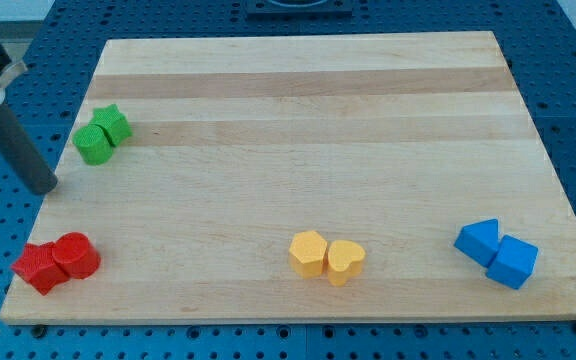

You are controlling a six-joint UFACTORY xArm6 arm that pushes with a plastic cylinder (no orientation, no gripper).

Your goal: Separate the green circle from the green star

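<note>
The green circle (93, 145) and the green star (113, 124) sit touching each other near the board's left edge, the star up and to the right of the circle. My tip (43, 187) is at the left edge of the wooden board (298, 110), below and to the left of the green circle, apart from it by a short gap. The rod rises from it toward the view's top left.
A red star (39, 267) and red cylinder (77, 255) touch at the bottom left. A yellow hexagon (308, 252) and yellow heart (345, 261) touch at the bottom middle. Two blue blocks (479, 241) (514, 262) touch at the bottom right.
</note>
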